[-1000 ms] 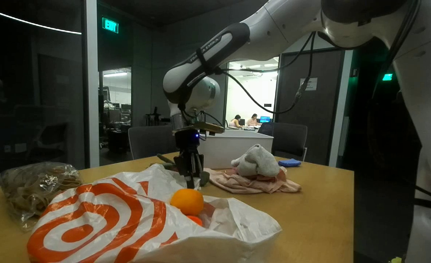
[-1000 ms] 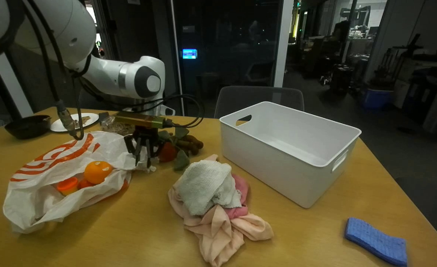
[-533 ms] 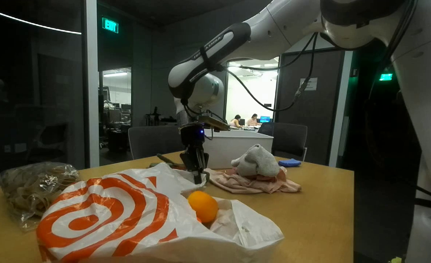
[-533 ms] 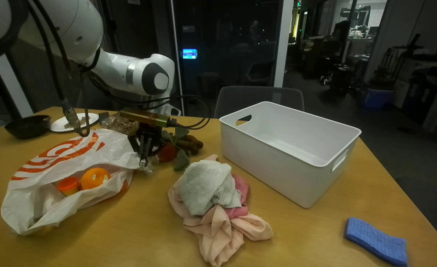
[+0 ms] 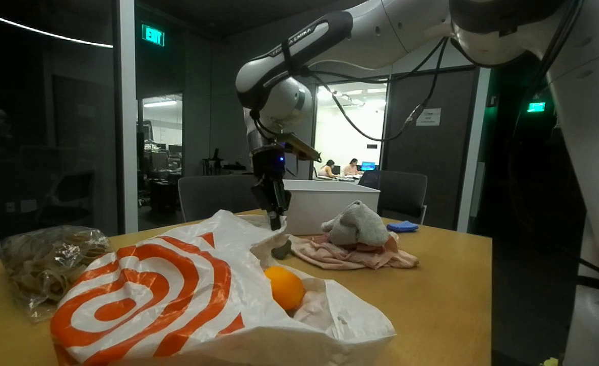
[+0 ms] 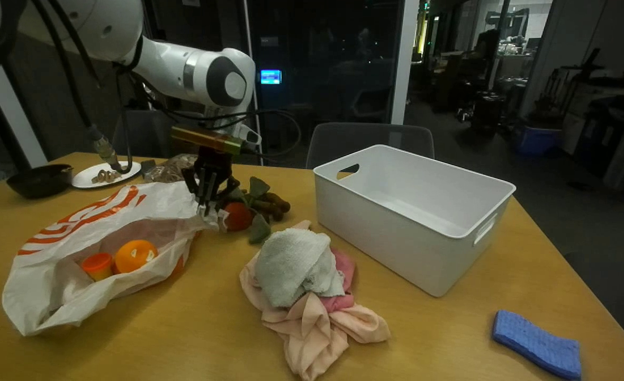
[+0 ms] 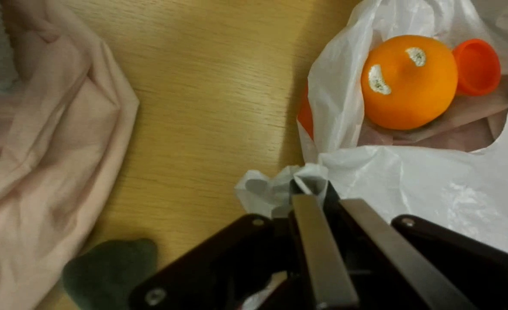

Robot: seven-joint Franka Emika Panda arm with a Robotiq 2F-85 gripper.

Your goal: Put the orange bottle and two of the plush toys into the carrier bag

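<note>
- Gripper [image 7: 314, 191] is pinching a bunched edge of the carrier bag [image 5: 197, 295], its fingers clamped together on the white plastic and seemingly holding it up off the table [image 6: 195, 333].
- Orange round thing is lying inside the bag's mouth, up and to the right of the fingertips in the wrist view; being ball-like, it is showing no long axis that I can make out.
- To my eye the coming move is hinging on that held edge: raising it should be widening the mouth, while dragging it over the bottle could be covering it.
- Opposite the bottle, a fluffy grey-white piece [image 6: 294, 267] is resting on a pinkish-tan piece [image 6: 312, 338], both well apart from the bag. They are looking like cloth.
- Small tub [image 6: 98, 266] with a red top, likely the bottle, is sitting beside the orange round thing, in the bag.
- Red round thing [image 6: 237, 217] is lying just beside the fingertips in an exterior view, perhaps in the way; whether it is touching the plastic, I cannot tell.
- White bin [image 6: 375, 233] is standing near the pinkish-tan piece; a blue pad [image 6: 536, 346] is lying well apart.
</note>
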